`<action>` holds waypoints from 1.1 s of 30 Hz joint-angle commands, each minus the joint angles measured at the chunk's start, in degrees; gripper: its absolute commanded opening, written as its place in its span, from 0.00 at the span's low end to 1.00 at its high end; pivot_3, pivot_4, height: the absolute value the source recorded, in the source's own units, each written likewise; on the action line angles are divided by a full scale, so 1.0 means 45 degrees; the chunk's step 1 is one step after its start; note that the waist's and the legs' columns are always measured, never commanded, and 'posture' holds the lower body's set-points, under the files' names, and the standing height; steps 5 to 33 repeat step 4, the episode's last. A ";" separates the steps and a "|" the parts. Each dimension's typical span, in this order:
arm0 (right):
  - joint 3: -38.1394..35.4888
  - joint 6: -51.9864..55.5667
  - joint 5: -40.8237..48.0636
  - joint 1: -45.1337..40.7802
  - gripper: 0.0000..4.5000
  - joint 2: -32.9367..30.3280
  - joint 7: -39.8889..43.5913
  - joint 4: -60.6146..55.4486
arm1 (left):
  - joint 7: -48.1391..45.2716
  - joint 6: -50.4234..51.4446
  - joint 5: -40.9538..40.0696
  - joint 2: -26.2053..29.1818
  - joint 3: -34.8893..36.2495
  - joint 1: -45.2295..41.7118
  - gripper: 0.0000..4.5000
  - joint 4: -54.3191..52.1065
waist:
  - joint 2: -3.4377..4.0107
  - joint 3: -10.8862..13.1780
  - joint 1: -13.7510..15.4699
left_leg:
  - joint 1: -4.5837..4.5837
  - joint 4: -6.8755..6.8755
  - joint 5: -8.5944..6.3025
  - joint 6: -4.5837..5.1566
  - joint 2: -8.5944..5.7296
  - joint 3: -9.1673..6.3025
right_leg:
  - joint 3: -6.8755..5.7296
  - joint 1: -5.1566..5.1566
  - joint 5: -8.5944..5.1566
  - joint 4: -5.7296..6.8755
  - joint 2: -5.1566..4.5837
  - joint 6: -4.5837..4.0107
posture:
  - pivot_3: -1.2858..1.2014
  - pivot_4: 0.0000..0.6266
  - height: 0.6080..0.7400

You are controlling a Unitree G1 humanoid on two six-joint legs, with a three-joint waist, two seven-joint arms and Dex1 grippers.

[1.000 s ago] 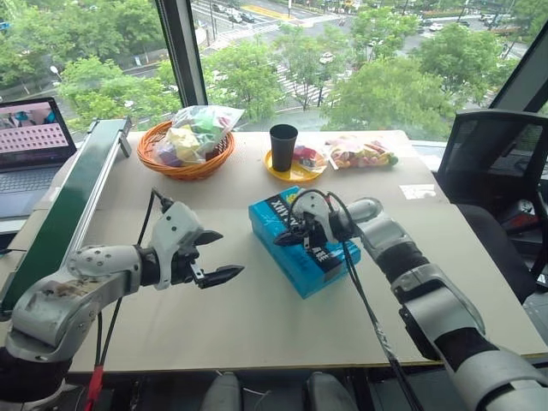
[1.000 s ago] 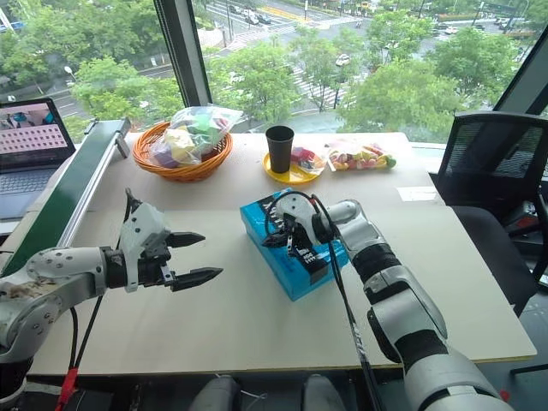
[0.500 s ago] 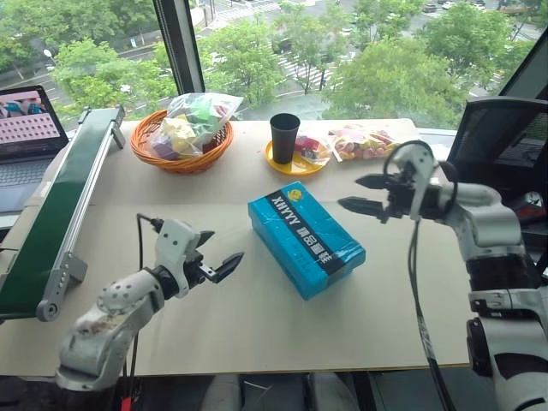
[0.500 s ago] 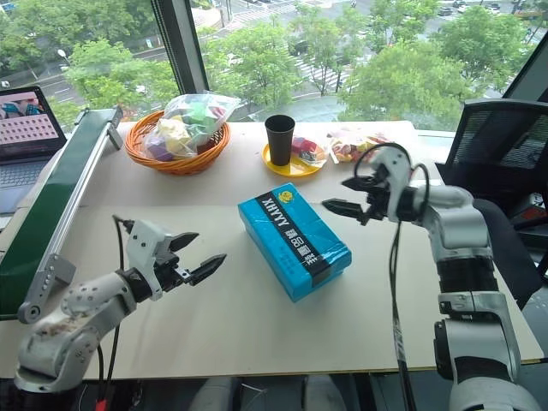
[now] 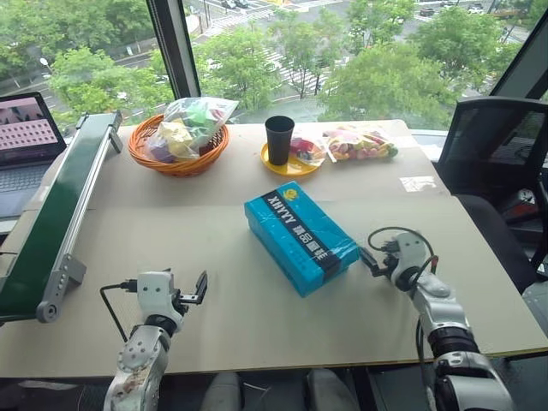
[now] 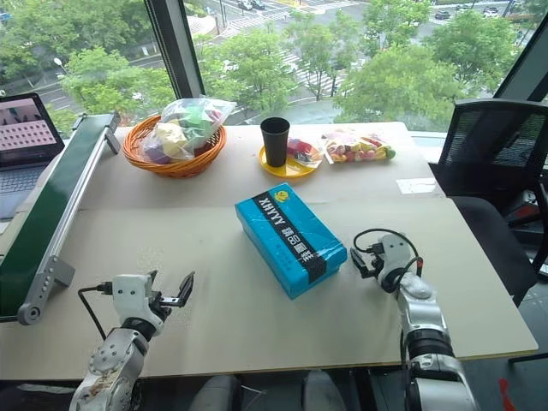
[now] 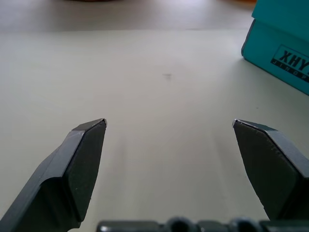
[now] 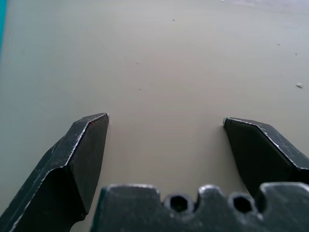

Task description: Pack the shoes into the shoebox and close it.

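Shoebox: the turquoise shoebox is seen lying closed near the middle of the desk, set at a slant, with the lid's black stripe, white lettering and yellow round logo facing up.
Left gripper: the left gripper is held low over the near left part of the desk, with its fingers spread apart and nothing between them.
Shoebox to left fingers: the box is placed well to the right of and farther than these fingers; in the left wrist view one corner of it is seen ahead and off to the side, apart from both fingers.
Right gripper: the right gripper is held low, just beside the box's near right end, its fingers spread apart over bare desk.
Shoebox to right fingers: the box is positioned just to the left of these fingers; whether it is touched cannot be told.
Far side of desk: an orange basket of bagged items, a black cup on a yellow plate and a bag of sweets are set there.
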 commanded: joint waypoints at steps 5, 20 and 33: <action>0.0358 -0.1523 -0.1281 0.1665 1.00 0.1129 -0.2688 -0.1790 | 0.0443 -0.1860 0.0057 -0.1072 0.0353 0.0611 1.00 0.1696 | -0.0014 -0.0046 0.0018 | -0.0005 -0.0008 -0.0002 -0.0002 -0.0001 0.0002 | 0.0002 -0.0001 -0.0004 -0.0014 -0.0003 0.0006 | 0.52 0.24 0.98; 0.0358 -0.1523 -0.1281 0.1665 1.00 0.1129 -0.2688 -0.1790 | 0.0443 -0.1860 0.0057 -0.1072 0.0353 0.0611 1.00 0.1696 | -0.0014 -0.0046 0.0018 | -0.0005 -0.0008 -0.0002 -0.0002 -0.0001 0.0002 | 0.0002 -0.0001 -0.0004 -0.0014 -0.0003 0.0006 | 0.52 0.24 0.98; 0.0358 -0.1523 -0.1281 0.1665 1.00 0.1129 -0.2688 -0.1790 | 0.0443 -0.1860 0.0057 -0.1072 0.0353 0.0611 1.00 0.1696 | -0.0014 -0.0046 0.0018 | -0.0005 -0.0008 -0.0002 -0.0002 -0.0001 0.0002 | 0.0002 -0.0001 -0.0004 -0.0014 -0.0003 0.0006 | 0.52 0.24 0.98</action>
